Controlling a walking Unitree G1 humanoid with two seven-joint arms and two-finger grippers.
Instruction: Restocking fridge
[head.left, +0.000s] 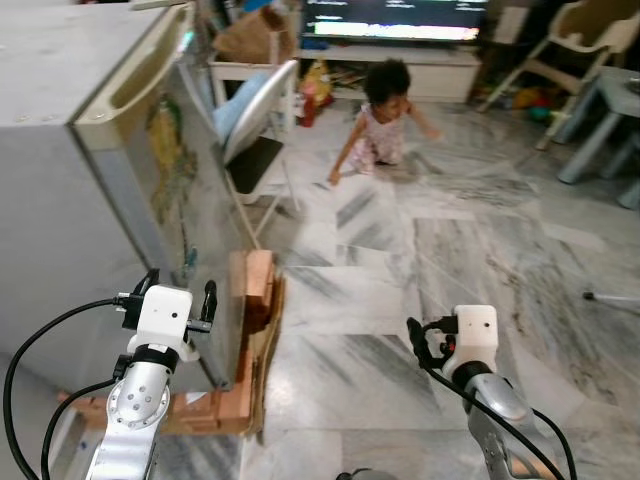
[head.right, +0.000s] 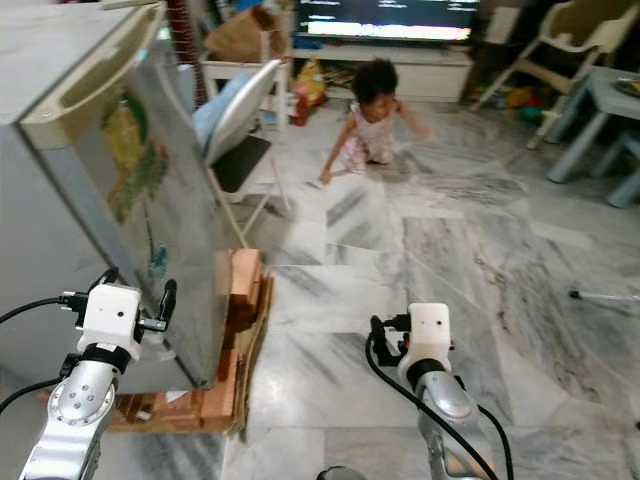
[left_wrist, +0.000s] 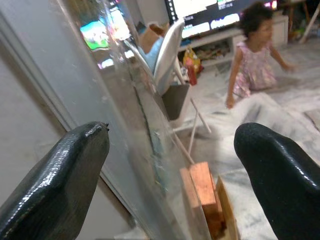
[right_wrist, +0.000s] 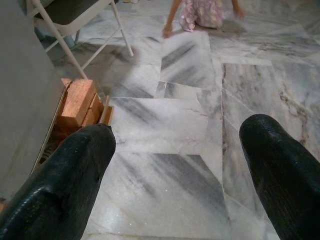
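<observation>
**Both hands raised and spread beside the closed fridge**

The left hand (head.left: 180, 288) is held up in front of the robot, its silver arm rising from the lower left, and its two black fingers (left_wrist: 55, 185) stand wide apart with nothing between them. It sits right at the near corner of the fridge (head.left: 60, 190); in the left wrist view the door's front edge runs between the two fingers, though whether either finger touches the door cannot be told.

The right hand (head.right: 385, 340) is held up a little lower on the robot's right, over the marble floor (head.left: 400, 290), fingers likewise spread wide and empty. It is well apart from the fridge.

The fridge stands at the robot's left with its door (head.left: 185, 170) shut, a glossy panel with decals. Its base rests on wooden blocks (head.left: 258, 285) and cardboard. Beyond it a folding chair (head.left: 262, 120) leans by the door. Farther back a child (head.left: 378, 125) crouches on the floor before a TV stand (head.left: 400, 60).
</observation>
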